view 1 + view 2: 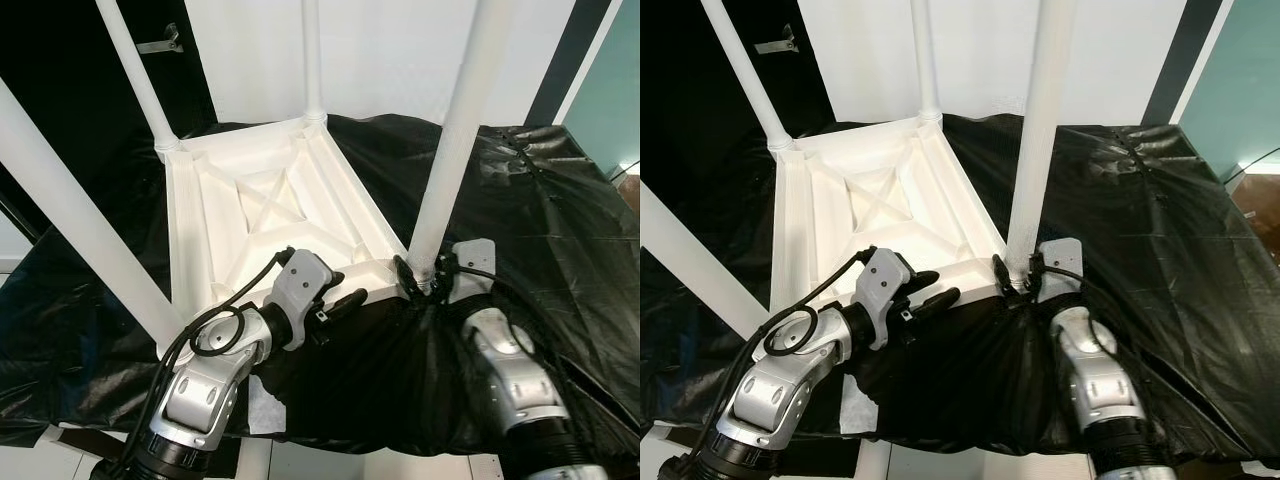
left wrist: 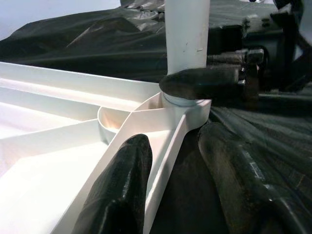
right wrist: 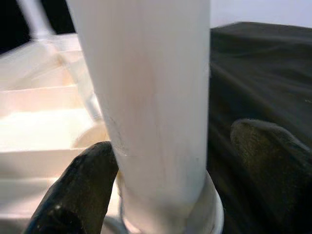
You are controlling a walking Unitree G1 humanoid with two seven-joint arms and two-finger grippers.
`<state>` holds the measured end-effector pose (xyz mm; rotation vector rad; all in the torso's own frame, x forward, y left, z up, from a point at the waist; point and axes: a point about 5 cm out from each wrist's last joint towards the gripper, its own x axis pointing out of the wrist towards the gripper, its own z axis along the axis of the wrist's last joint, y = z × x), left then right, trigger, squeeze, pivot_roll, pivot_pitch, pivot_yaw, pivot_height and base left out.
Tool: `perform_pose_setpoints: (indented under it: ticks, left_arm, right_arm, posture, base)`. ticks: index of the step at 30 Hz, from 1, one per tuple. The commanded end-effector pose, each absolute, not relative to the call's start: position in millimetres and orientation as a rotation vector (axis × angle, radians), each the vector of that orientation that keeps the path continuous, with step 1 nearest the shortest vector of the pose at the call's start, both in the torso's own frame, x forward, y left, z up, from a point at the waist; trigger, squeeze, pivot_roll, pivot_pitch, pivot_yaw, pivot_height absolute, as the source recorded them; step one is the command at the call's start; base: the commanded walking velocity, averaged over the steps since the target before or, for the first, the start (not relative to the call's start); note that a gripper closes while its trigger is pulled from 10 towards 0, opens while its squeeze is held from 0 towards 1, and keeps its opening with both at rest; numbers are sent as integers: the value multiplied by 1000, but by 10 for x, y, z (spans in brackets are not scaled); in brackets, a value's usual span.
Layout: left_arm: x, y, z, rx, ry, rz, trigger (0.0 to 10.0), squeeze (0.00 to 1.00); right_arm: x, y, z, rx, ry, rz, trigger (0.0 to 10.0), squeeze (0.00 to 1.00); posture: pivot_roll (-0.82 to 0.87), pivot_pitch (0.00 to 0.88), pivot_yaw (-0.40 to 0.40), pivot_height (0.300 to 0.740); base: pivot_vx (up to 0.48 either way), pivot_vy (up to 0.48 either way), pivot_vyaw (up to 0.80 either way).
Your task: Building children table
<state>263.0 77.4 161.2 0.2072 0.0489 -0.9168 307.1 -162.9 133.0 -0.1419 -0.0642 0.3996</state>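
right gripper is set around the base of the near white tubular leg, fingers apart; left gripper, parted, straddles the rim of the upturned white plastic tabletop lying on black sheeting. light, rigid, slippery; best held low at the socket.

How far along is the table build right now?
All four legs stand in the corner sockets of the upturned white tabletop on the black sheet. In hand: the right claw straddles the base of the near-right leg, one finger on each side, while the left claw straddles the tabletop's near rim beside that socket. Left: finishing that leg, whose tightness cannot be judged, then turning the table upright.
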Motion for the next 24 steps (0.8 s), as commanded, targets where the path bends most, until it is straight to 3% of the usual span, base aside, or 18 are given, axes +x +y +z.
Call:
perform_pose_setpoints:
  ticks: [1,8,9,10,11,24]
  left_arm:
    - [2646,785,1629,204,42,-907,10000,0]
    - [2669,776,1651,207,32,-901,10000,0]
    - [2673,774,1659,208,29,-899,10000,0]
    - [2675,772,1664,208,27,-898,10000,0]
    - [2675,772,1669,208,25,-895,10000,0]
    - [2664,772,1669,203,25,-886,10000,0]
  right_arm:
    - [3107,-1605,1387,-130,-72,483,10000,0]
    - [3265,-1589,1463,-180,-30,702,10000,0]
    - [3290,-1583,1449,-198,-14,728,4196,0]
    - [3303,-1584,1439,-206,-4,745,4196,0]
    - [3308,-1585,1428,-208,8,761,0,0]
    - [3287,-1688,1312,-185,82,804,0,0]
  posture:
    - [-49,7,20,740]
    - [-42,0,22,740]
    - [-39,0,19,740]
    - [-35,0,17,740]
    - [-31,0,14,740]
    - [-35,0,13,740]
  base:
    - [0,0,0]
    - [0,0,0]
    - [0,0,0]
    - [0,0,0]
    - [0,0,0]
    - [0,0,0]
